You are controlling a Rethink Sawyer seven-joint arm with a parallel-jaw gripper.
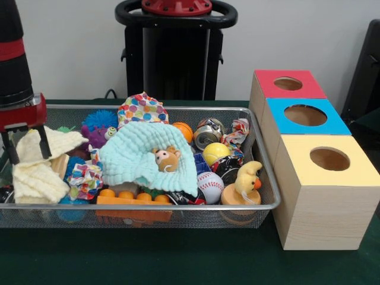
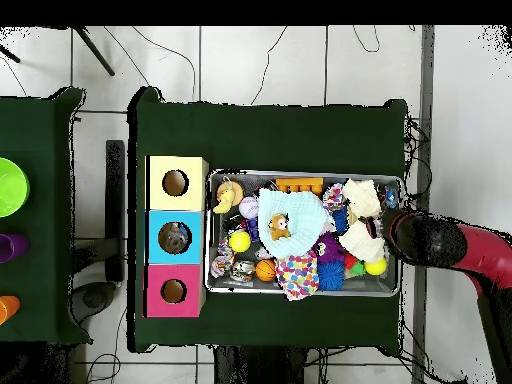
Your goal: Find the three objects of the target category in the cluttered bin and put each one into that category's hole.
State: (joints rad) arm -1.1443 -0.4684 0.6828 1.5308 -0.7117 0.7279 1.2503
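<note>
Gripper (image 1: 27, 148) of mine, fingers spread astride a pale yellow cloth (image 1: 37, 169), holding nothing, left end of wire bin (image 1: 268, 178) | mint cloth (image 1: 145, 157) mid-bin | crushed can (image 1: 207, 135) right | three boxes with holes (image 1: 329, 159) beyond.

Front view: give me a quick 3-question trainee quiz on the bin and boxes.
1. True or false: the gripper hangs over the pale yellow cloth at one end of the wire bin.
2. Which box is nearest the camera? A) red-topped B) blue-topped C) yellow-topped
3. What lies on the mint green cloth?

Key
1. True.
2. C, the yellow-topped box; the blue-topped box and red-topped box stand behind it.
3. A small brown plush animal.
</note>
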